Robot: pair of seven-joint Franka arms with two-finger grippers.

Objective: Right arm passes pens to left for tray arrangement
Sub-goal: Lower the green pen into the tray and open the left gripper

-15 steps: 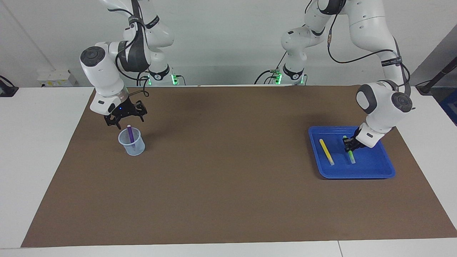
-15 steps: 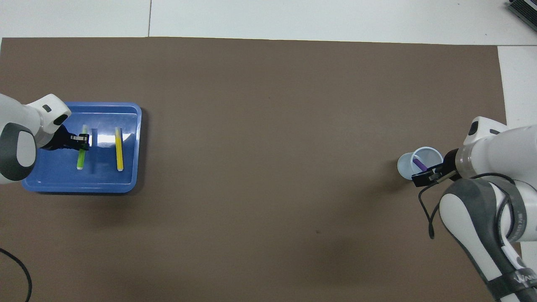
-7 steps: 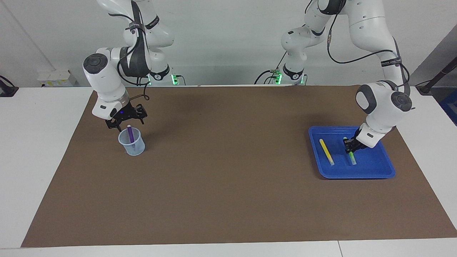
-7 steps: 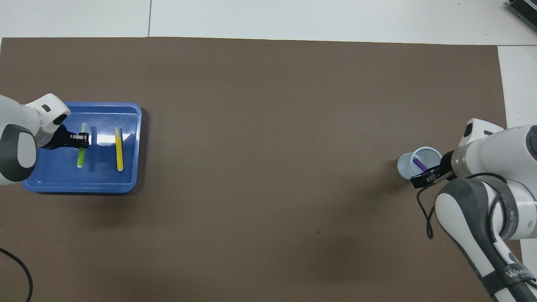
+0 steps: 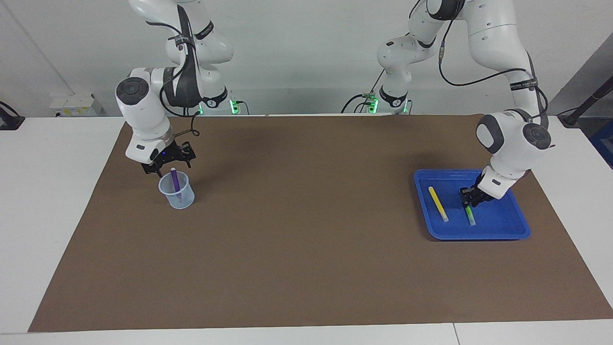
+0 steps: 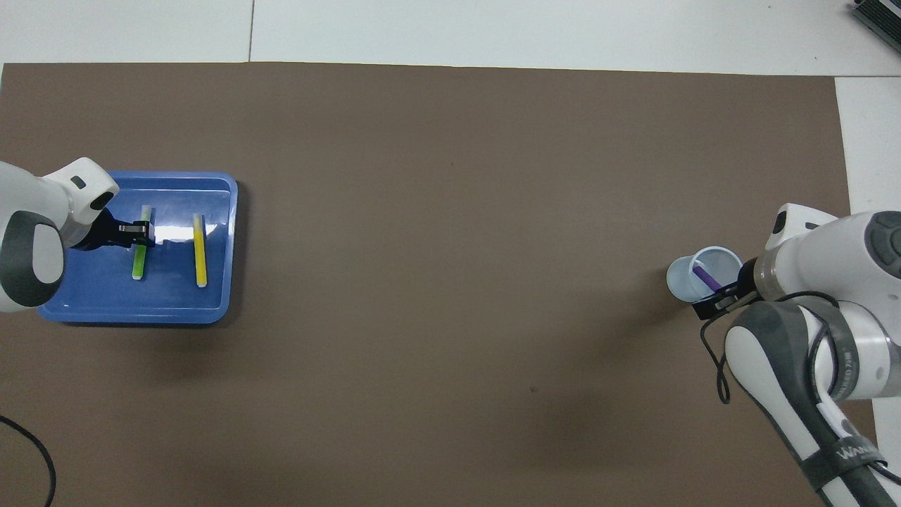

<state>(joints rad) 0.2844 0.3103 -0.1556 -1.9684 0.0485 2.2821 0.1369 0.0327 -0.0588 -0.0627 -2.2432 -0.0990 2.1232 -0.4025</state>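
The right tool (image 5: 165,165) has slid in over the rim of the cup (image 5: 177,191) and sits lower than a second ago; its fingers are wide apart. The left tool (image 5: 468,199) is down in the blue tray (image 5: 498,230) at the green pen (image 5: 471,216), which now lies flat; I cannot tell if it is still pinching the pen. I count three pens: the yellow pen (image 5: 437,203) and the green one side by side in the tray, and one purple pen (image 5: 175,181) leaning in the cup. There are two arms, one tray and one cup on the brown counter (image 5: 306,268).
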